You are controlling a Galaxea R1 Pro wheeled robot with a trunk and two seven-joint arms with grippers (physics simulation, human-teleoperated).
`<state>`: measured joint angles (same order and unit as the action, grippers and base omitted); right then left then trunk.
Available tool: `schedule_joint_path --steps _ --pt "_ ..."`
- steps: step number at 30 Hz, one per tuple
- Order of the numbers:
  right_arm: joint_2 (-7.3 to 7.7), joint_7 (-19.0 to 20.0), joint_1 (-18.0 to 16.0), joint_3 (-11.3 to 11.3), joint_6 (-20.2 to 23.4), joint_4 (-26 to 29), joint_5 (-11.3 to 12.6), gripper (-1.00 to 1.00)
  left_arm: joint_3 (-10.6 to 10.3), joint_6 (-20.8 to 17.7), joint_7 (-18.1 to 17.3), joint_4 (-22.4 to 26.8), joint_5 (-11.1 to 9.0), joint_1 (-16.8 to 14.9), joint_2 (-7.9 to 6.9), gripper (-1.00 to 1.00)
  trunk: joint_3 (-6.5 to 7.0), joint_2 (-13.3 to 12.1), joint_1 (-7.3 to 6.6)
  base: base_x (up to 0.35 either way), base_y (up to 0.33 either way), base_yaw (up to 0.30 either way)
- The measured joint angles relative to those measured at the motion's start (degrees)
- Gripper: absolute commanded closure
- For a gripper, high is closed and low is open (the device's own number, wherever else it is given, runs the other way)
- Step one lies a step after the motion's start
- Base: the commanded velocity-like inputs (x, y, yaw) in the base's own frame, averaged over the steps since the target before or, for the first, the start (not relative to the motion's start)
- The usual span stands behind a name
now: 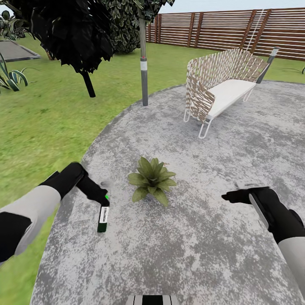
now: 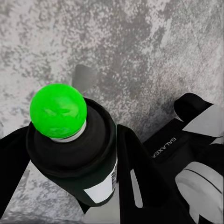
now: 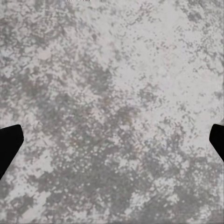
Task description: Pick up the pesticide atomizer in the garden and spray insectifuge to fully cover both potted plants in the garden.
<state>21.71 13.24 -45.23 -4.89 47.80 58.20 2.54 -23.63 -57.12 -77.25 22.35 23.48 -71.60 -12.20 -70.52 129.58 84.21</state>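
Over by the patio's left edge, the spray bottle [image 1: 103, 217] is clamped in the left gripper [image 1: 101, 198], hanging above the paving with its green top [image 2: 58, 110] showing between the fingers [image 2: 140, 172]. Just right of it, one potted plant [image 1: 152, 180] is sat on the grey patio [image 1: 220, 144], well inside the edges. Further right, the right gripper [image 1: 237, 195] is held over bare paving, fingers spread wide, nothing gripped.
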Motion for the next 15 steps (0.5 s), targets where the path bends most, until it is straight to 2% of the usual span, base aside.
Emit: schedule_joint_path --steps 2,3,6,8,10,12,13,14,15 --pt "0.01 0.2 0.0 0.0 0.0 0.0 1.6 -1.0 -0.1 0.0 0.0 -0.4 0.0 -0.6 -0.01 1.0 0.0 0.0 0.0 0.0 0.0 0.0" --pt "0.01 0.3 0.0 0.1 0.0 -0.1 3.1 -1.0 -0.1 0.0 -0.1 -0.6 0.0 -1.3 -0.03 1.0 0.0 0.0 0.0 0.0 0.0 0.0" --pt "0.02 0.0 0.0 0.1 -0.1 -0.1 4.3 -1.0 -0.3 0.0 -0.1 -1.8 0.2 -3.4 0.04 1.0 0.0 0.0 0.0 0.0 0.0 0.0" --pt "-0.02 -0.2 0.0 0.1 -0.1 0.0 4.6 -1.0 -1.0 0.1 -0.1 -5.8 0.4 -5.7 0.18 1.0 0.0 0.0 0.0 0.0 0.0 0.0" --pt "0.0 -0.3 0.0 0.4 -0.1 0.0 4.7 -1.0 -3.0 0.1 -0.1 -11.3 0.4 -8.8 0.34 1.0 0.0 0.0 0.0 0.0 0.0 0.0" --pt "0.02 -0.2 0.0 2.7 -0.1 -0.1 4.7 -1.0 -4.8 0.0 -0.2 -14.4 0.3 -11.2 0.41 1.0 0.0 0.0 0.0 0.0 0.0 0.0" --pt "0.08 -0.3 0.0 5.2 -0.1 0.0 4.9 -1.0 -5.6 0.0 -0.2 -15.5 0.3 -12.0 0.39 1.0 0.0 0.0 0.0 0.0 0.0 0.0" --pt "0.08 -0.2 0.0 7.1 -0.1 0.0 5.0 -1.0 -5.9 0.0 -0.3 -15.9 0.2 -12.4 0.37 1.0 0.0 0.0 0.0 0.0 0.0 0.0" --pt "0.08 -0.2 0.0 7.9 0.0 0.0 5.0 -1.0 -6.0 0.0 -0.3 -16.1 0.2 -12.5 0.37 1.0 0.0 0.0 0.0 0.0 0.0 0.0"
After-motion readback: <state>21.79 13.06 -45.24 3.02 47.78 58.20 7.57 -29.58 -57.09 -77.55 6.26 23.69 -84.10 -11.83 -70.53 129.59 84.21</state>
